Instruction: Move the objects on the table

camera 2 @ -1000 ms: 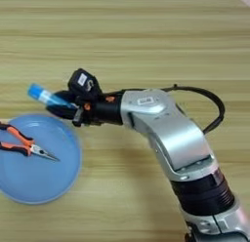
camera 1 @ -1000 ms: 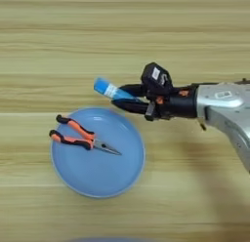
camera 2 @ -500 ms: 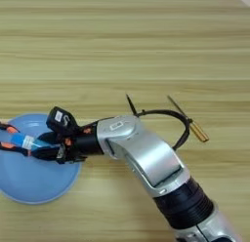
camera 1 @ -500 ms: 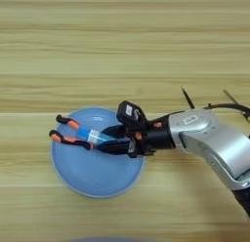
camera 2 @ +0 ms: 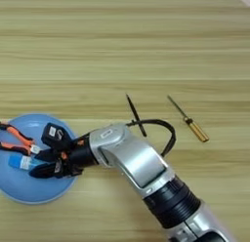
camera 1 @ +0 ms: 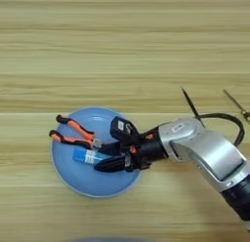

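On the table stands a blue plate. The pliers, with orange-and-black handles, lie on its upper left part. Just below them the blue glue stick lies flat on the plate, its blue cap pointing left. My right gripper reaches in from the right, low over the plate. It is closed, one black finger above and one below the stick's right end. The right eye view shows the same gripper and glue stick.
A screwdriver with an amber handle lies on the wood to the right of the arm. A thin black rod lies on the wood behind the silver forearm, and a black cable loop rises from the forearm.
My gripper carried the glue stick from just beyond the plate's top edge down onto it. The stick now lies on the plate and the fingers are still closed.
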Robot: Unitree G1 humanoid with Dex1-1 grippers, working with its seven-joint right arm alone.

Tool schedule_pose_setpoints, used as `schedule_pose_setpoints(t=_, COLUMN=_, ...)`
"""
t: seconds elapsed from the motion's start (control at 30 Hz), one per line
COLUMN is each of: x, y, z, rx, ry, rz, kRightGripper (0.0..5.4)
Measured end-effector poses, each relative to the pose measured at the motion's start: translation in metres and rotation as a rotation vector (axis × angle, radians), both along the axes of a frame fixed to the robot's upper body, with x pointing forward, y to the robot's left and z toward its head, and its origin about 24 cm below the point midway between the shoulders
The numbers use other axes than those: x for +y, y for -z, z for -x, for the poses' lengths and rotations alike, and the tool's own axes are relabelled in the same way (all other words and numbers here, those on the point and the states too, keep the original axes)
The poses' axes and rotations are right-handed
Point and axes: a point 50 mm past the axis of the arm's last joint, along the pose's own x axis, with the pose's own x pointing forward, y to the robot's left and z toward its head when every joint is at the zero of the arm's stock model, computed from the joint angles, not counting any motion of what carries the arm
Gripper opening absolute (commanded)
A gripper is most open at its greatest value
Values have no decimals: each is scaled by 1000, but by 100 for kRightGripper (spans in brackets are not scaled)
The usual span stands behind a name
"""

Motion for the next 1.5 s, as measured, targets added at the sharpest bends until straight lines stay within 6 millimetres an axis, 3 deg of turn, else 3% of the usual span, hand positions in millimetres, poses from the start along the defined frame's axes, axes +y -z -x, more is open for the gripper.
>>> schedule_pose_setpoints(t=0.17, x=1, y=7, z=-1, rx=26, ry=-5, rz=14, kRightGripper=141)
schedule_pose_setpoints(t=0.43, x=1, y=5, z=-1, rx=24, ry=-12, rz=10, kRightGripper=262)
schedule_pose_setpoints(t=0.83, x=-7, y=-34, z=-13, rx=-93, ry=51, rz=-88, kRightGripper=393)
schedule_pose_setpoints(t=1.27, x=-70, y=-70, z=-45, rx=-261, ry=343, rz=-94, kRightGripper=536)
schedule_pose_setpoints(t=1.5, x=-98, y=-83, z=-52, rx=-342, ry=480, rz=-92, kRightGripper=538)
